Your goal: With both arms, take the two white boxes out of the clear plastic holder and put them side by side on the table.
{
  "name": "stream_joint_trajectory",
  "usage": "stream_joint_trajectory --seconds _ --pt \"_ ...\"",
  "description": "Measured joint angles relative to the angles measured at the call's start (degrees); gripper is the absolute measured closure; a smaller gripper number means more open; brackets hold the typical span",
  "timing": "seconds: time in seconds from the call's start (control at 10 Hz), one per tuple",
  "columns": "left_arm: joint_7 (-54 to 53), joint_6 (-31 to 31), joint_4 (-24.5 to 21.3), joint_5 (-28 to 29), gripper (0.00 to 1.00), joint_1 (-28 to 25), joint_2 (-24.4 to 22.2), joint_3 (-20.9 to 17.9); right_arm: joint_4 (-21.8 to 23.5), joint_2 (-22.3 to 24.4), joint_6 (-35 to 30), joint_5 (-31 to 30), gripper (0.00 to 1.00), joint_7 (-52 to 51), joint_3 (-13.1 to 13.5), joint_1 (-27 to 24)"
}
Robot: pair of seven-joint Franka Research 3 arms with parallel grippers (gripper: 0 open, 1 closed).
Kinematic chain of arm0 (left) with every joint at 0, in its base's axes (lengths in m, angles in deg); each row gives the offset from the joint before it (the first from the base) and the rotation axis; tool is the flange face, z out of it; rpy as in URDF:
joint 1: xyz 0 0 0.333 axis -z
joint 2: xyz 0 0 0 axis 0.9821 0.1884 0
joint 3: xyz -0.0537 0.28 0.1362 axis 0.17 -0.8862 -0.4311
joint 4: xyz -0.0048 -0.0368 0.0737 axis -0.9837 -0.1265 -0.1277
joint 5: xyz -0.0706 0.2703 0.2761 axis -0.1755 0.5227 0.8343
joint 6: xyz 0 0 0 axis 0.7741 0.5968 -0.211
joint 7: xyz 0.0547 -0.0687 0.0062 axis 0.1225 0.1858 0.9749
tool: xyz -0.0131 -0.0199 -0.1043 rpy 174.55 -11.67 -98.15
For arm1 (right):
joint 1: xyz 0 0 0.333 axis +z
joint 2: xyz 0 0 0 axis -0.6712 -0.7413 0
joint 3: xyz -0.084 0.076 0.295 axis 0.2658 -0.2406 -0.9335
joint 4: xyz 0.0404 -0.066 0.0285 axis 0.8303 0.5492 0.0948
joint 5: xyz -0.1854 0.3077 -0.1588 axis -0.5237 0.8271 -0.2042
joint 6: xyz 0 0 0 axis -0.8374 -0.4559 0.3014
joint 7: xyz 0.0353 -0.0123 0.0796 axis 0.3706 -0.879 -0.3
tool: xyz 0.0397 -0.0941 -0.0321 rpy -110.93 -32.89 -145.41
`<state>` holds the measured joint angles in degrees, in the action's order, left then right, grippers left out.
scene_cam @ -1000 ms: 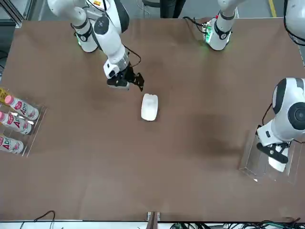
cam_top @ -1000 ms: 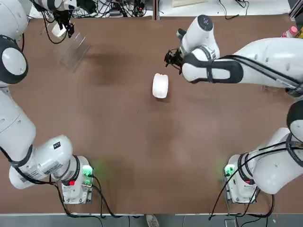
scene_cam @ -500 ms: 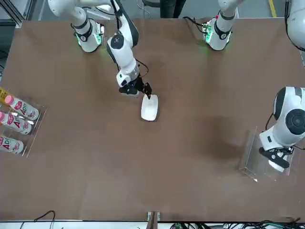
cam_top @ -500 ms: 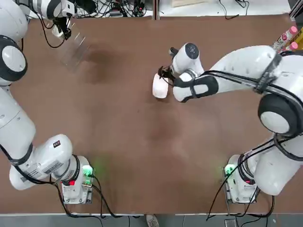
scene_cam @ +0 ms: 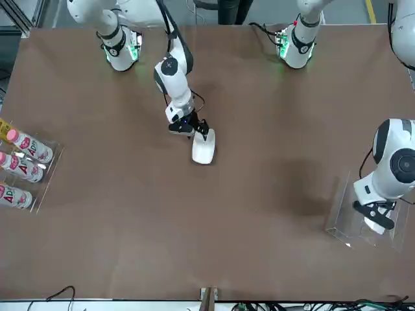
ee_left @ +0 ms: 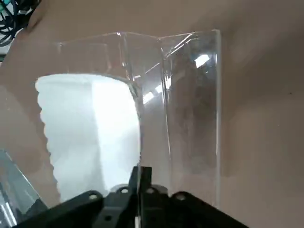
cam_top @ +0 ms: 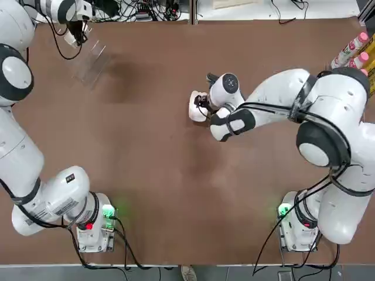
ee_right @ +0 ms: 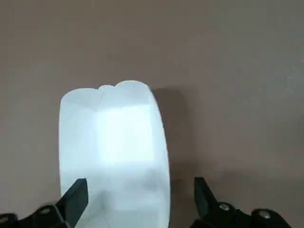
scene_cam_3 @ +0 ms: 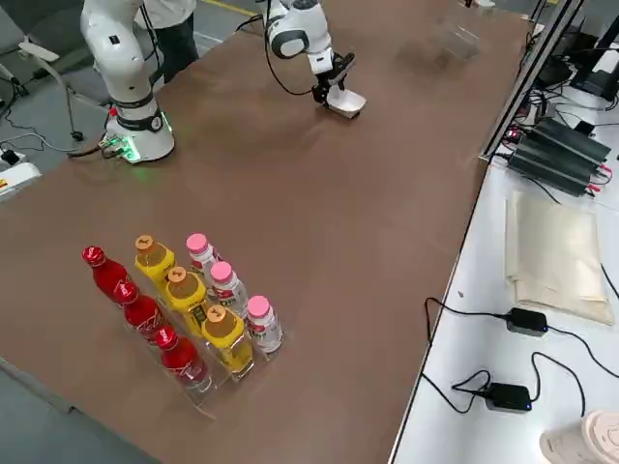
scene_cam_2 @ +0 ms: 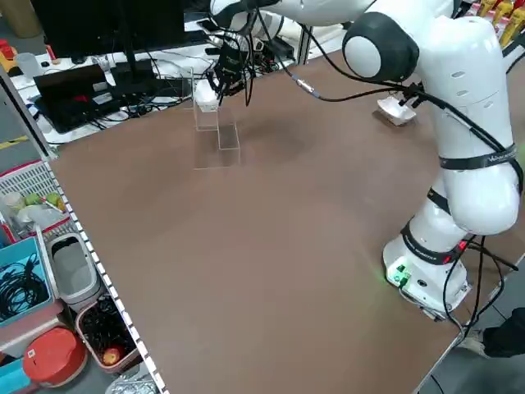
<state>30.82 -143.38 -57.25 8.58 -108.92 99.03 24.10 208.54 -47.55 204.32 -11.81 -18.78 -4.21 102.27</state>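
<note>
White rounded arms (cam_top: 340, 137); black joint bands; trailing black cables; green-lit bases (cam_top: 299, 219).

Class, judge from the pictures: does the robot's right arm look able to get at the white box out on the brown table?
Probably yes: the right arm's open claw is already at the small white rounded box, and nothing appears to stand between them.

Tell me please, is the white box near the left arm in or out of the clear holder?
In: the white box shows through the walls of the clear holder.
</note>
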Motion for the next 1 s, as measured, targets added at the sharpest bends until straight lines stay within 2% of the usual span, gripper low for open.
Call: stream_joint_trajectory --seconds 0.1,0.3,0.6,0.8,1.0 --pt "0.0 0.1 0.2 0.0 0.98 0.0 -0.1 0.2 -0.2 -0.6 0.1 0.0 0.03 0.3 1.9 1.9" --pt "1.5 1.7 0.3 -0.9 0.98 0.2 -0.7 1.4 -0.9 -2.0 0.8 0.0 0.06 0.6 2.6 2.5" --pt "9.8 8.2 0.6 -3.9 0.98 0.8 -2.2 7.2 -2.9 -5.1 1.3 0.0 0.15 2.0 3.2 2.8" --pt "15.1 11.9 0.7 -4.9 0.98 1.0 -2.7 10.7 -3.5 -5.7 1.3 0.0 0.27 2.3 3.6 2.9" --pt "19.0 14.0 0.7 -5.1 0.98 1.2 -2.7 13.0 -3.9 -5.7 1.3 0.1 0.53 4.4 3.6 2.9"
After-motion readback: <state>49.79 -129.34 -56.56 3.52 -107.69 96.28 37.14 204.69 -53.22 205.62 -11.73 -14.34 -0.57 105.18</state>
